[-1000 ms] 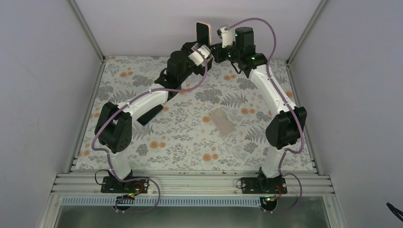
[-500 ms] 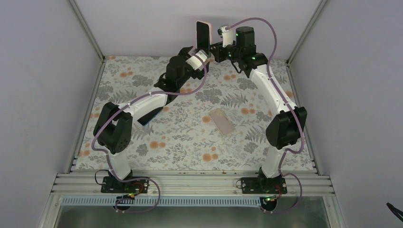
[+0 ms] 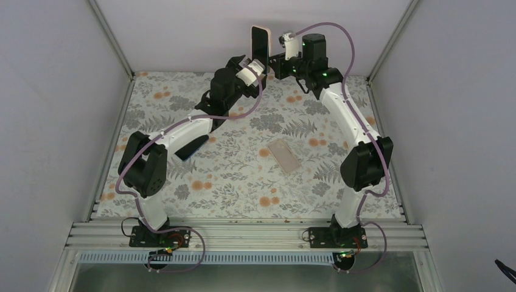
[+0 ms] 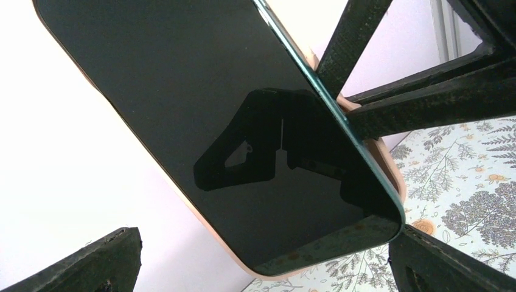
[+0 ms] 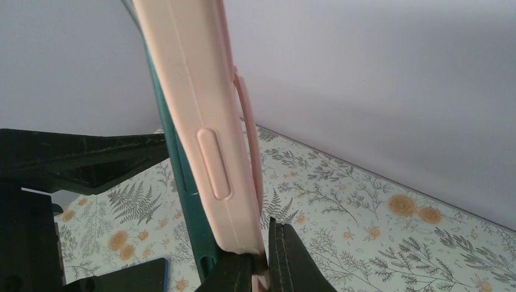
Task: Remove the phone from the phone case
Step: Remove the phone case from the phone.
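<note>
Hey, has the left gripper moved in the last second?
Yes. The left gripper has shifted slightly left, farther from the clear case lying on the table.

I see from above: flat tabletop under grey-and-orange floral printed cloth, filling centre of view. Plain pale lilac-grey back wall at 12 o'clock. Matching left side panel at 9, right side panel at 3. Silver aluminium corner post at 11, twin post at 1. Slotted aluminium rail along 6 o'clock edge, grey sheet-metal ledge below it. Light soft, even; shadows faint.
</note>
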`<act>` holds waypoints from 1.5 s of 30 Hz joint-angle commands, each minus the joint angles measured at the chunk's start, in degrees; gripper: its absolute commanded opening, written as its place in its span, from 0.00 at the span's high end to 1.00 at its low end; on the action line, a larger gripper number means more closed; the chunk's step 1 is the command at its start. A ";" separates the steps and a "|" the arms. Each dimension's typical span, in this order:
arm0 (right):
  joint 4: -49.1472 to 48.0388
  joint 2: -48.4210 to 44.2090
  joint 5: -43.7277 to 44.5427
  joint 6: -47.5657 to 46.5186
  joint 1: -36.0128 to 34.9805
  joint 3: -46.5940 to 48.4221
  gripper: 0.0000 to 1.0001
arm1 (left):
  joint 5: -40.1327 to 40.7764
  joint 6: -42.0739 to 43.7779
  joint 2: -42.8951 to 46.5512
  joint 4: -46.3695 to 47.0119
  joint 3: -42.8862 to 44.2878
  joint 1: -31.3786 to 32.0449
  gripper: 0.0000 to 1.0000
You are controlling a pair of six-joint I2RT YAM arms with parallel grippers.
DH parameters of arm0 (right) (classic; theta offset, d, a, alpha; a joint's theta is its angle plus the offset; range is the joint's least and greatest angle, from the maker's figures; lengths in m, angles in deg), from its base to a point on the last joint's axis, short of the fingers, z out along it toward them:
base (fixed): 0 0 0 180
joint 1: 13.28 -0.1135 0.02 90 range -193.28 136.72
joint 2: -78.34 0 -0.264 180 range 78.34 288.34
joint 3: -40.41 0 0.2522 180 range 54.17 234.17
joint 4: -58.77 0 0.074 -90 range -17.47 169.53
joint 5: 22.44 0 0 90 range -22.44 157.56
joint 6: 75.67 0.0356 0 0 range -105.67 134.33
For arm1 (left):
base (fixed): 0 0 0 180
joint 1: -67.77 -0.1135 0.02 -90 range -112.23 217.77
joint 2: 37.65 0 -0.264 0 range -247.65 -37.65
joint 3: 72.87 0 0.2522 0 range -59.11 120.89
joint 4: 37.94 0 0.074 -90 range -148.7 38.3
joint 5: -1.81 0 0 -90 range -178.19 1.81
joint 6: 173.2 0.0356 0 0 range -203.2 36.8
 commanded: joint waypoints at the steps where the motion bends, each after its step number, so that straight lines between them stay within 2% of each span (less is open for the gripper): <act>1: -4.06 -1.97 -1.77 0.85 0.46 1.29 0.97 | -1.07 -1.56 0.37 0.44 2.89 -0.20 0.00; 14: -4.04 -1.49 -2.02 1.05 0.46 1.53 0.97 | 2.19 -1.09 0.15 0.95 4.77 -0.30 0.00; 18: -4.15 -1.22 -2.35 1.38 0.41 1.38 0.97 | 8.08 -0.61 -1.19 3.42 5.77 0.00 0.00; 20: -3.89 -0.95 -3.18 1.60 0.41 1.73 0.97 | 15.08 2.96 -2.51 8.68 5.30 0.63 0.00; 22: -3.53 -0.75 -3.86 1.58 0.37 1.77 0.97 | 22.82 9.22 -3.79 17.75 3.59 1.57 0.00; 24: -3.24 -0.31 -4.27 1.18 0.28 1.75 0.97 | 27.18 19.85 -4.97 32.95 0.32 2.68 0.00; 26: -3.12 0.12 -4.31 1.08 0.04 1.41 0.97 | 27.41 28.80 -6.70 49.22 -2.46 3.47 0.00; 27: -3.12 0.33 -4.53 0.97 -0.24 1.14 0.97 | 26.87 31.46 -7.80 53.83 -2.53 3.56 0.00; 30: -3.33 0.60 -4.40 0.39 -1.70 0.22 0.97 | 25.13 32.70 -10.57 54.42 0.82 2.84 0.00; 35: -3.31 0.41 -4.85 -0.78 -4.04 -1.48 0.97 | 21.44 38.85 -16.06 62.25 4.41 2.44 0.00; 45: -2.07 3.68 -11.43 -2.10 -5.52 -2.72 0.97 | 17.03 41.80 -26.52 66.93 16.32 -0.47 0.01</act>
